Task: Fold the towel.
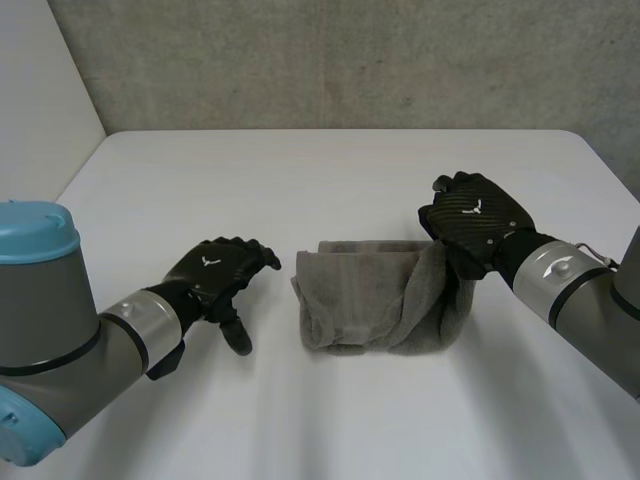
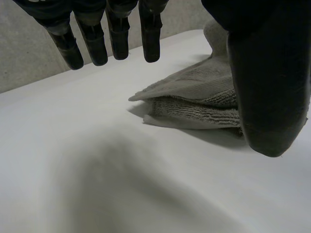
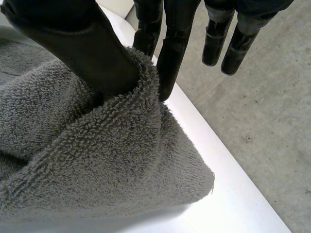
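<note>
A grey towel lies folded in layers in the middle of the white table. My right hand is at the towel's far right corner and pinches the cloth between thumb and fingers, lifting that edge. The right wrist view shows the thumb pressed into the towel against a finger. My left hand hovers over the table left of the towel, fingers relaxed and apart, holding nothing. From the left wrist, the fingers hang above the table near the towel's layered corner.
A concrete wall stands behind the table. The table's back edge runs past my right hand, with the grey wall beyond it. Bare tabletop lies around the towel.
</note>
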